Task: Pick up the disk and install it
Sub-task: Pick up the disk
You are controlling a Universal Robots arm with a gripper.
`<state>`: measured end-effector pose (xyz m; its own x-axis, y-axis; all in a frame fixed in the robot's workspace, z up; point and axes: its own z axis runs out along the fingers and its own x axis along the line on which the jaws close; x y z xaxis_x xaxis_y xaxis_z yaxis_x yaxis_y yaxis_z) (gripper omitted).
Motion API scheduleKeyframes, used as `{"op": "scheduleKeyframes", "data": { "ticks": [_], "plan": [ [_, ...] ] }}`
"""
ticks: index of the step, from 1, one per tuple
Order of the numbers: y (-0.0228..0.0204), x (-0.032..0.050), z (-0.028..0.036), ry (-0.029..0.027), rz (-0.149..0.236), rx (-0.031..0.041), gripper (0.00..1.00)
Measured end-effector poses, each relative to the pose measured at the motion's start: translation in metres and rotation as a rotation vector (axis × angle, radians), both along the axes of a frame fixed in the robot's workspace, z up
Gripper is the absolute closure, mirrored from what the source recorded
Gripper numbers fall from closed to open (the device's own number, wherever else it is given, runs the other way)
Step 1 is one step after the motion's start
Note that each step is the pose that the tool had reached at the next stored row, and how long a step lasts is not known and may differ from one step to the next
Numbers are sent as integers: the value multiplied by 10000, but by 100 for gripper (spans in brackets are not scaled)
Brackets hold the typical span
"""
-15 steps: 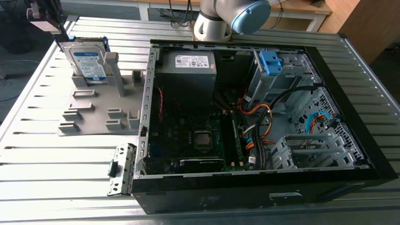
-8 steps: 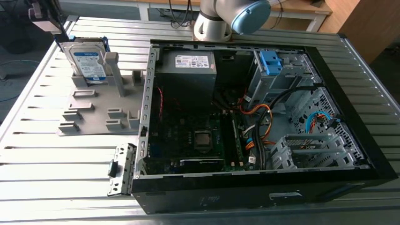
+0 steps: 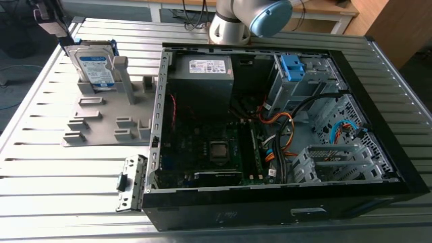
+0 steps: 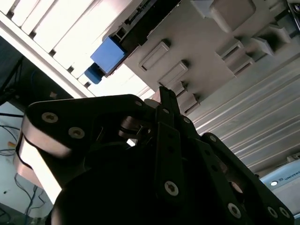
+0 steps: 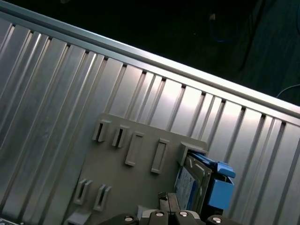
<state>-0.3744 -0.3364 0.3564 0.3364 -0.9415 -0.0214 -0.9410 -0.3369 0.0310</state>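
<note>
Silver disk (image 3: 94, 65) upright in grey holder (image 3: 101, 119), pincer (image 3: 58, 29) near its top edge, shut and empty.

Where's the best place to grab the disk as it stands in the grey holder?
Probably its upper edge, pinched across the two flat faces, coming from above. The disk stands upright in the holder with a post beside it, so its top is the open part.
</note>
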Motion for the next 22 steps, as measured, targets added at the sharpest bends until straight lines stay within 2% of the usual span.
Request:
{"op": "scheduleKeyframes", "data": {
  "ticks": [3, 6, 19, 22],
  "plan": [
    [0, 0, 0, 1, 267, 0, 89],
    [0, 0, -2, 1, 213, -1, 89],
    [0, 0, -40, 2, -2145, 0, 89],
    [0, 0, -47, 4, -2629, 28, 89]
  ]
}}
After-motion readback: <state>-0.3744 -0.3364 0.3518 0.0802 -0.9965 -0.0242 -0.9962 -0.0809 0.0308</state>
